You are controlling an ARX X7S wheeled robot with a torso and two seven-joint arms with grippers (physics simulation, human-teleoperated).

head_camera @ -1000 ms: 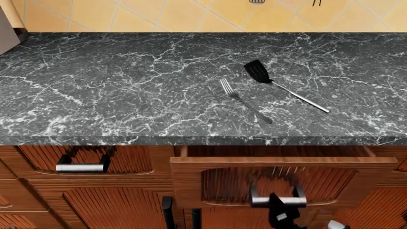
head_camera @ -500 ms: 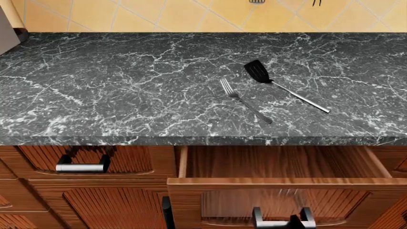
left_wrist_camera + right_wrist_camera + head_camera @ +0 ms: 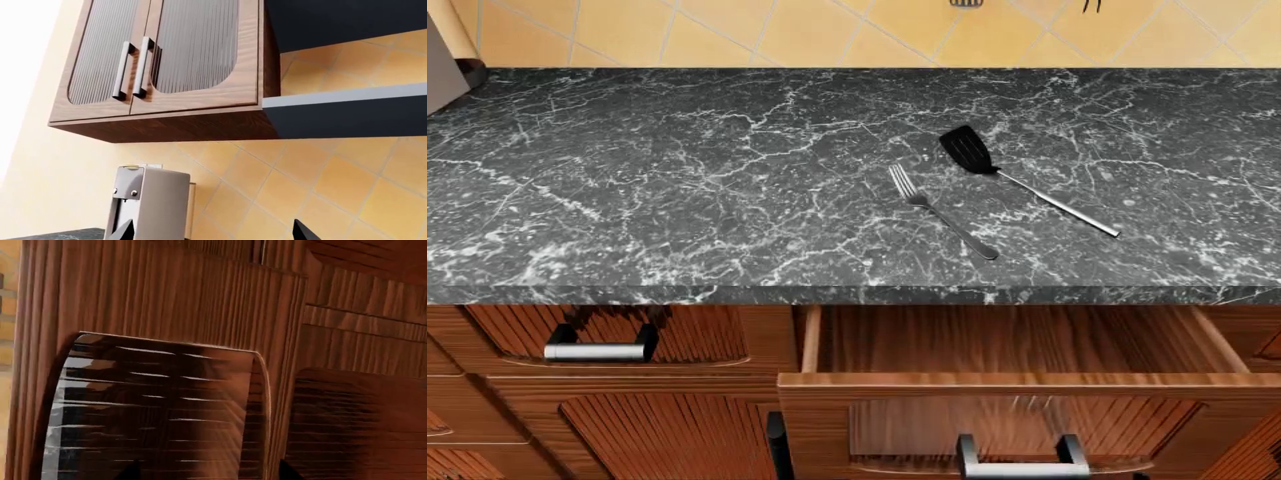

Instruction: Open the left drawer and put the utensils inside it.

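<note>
The right drawer [image 3: 1014,415] stands pulled out below the counter, its wooden inside [image 3: 1001,340] bare and its silver bar handle [image 3: 1021,468] at the frame's lower edge. On the dark marble counter [image 3: 694,180] lie the utensils: a silver fork [image 3: 941,212] and, just right of it, a black slotted spatula [image 3: 1014,180]. Neither gripper shows in the head view. My right gripper [image 3: 208,472] is open, facing a ribbed wooden panel [image 3: 153,405] with nothing between its tips. My left gripper [image 3: 213,235] is open and points up at the tiled wall.
A shut drawer with a like handle [image 3: 594,351] sits left of the open one, with cabinet doors [image 3: 667,430] beneath. Small tools [image 3: 965,3] hang on the yellow tiles. The left wrist view shows a wall cabinet [image 3: 167,55] and a grey appliance [image 3: 150,200].
The drawer slid out from partly open to well open. My right gripper, on the handle a second ago, has let go and dropped out of the head view.
</note>
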